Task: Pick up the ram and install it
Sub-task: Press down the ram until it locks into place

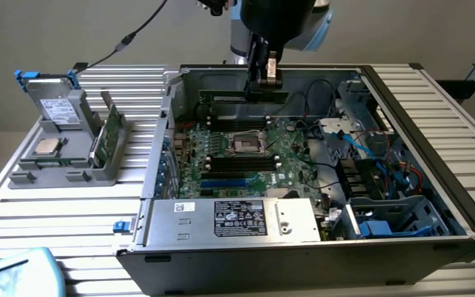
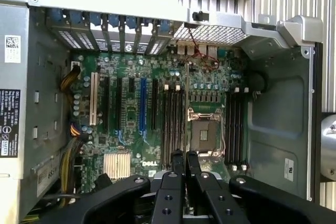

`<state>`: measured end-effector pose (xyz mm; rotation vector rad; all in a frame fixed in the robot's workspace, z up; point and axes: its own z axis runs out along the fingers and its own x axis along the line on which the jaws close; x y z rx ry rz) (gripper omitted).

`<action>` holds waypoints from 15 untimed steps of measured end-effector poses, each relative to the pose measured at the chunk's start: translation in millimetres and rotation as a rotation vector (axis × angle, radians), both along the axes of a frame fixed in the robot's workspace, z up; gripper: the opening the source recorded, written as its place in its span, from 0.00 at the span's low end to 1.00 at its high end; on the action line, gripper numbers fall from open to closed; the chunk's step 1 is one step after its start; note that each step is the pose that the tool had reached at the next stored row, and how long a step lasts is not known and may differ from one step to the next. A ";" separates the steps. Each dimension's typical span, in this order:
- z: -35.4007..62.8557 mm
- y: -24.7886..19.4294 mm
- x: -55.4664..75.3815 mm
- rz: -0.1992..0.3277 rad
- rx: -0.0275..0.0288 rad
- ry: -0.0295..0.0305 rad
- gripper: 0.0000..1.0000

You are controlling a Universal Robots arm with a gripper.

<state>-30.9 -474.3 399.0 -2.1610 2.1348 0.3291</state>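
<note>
A ribbed aluminium table (image 1: 72, 216) carries an open black-rimmed computer case (image 1: 469, 204). The black gripper (image 1: 264, 86) pinches the long, thin green ram stick (image 1: 225, 96), held level over the black slots (image 1: 237, 119) at the green motherboard's (image 1: 291, 154) far edge. I'd say it should be squared exactly along one slot and kept level before it is pressed in.

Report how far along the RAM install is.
Done: the long, thin green ram stick is picked up, clamped in the black gripper. In hand: it hangs inside the open grey computer case, above the large green motherboard. Left: seating it; the black memory slots look empty.
</note>
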 end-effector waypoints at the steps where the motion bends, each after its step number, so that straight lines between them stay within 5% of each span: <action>1: -0.4 0.0 0.0 -0.009 -0.0015 0.0001 0.14; 3: -0.9 -0.1 0.0 -0.024 -0.0059 0.0026 0.14; 9: -1.3 -0.1 -0.1 -0.055 -0.0315 0.0245 0.14; 15: -2.8 -0.1 3.1 -0.080 -0.0574 0.0259 0.14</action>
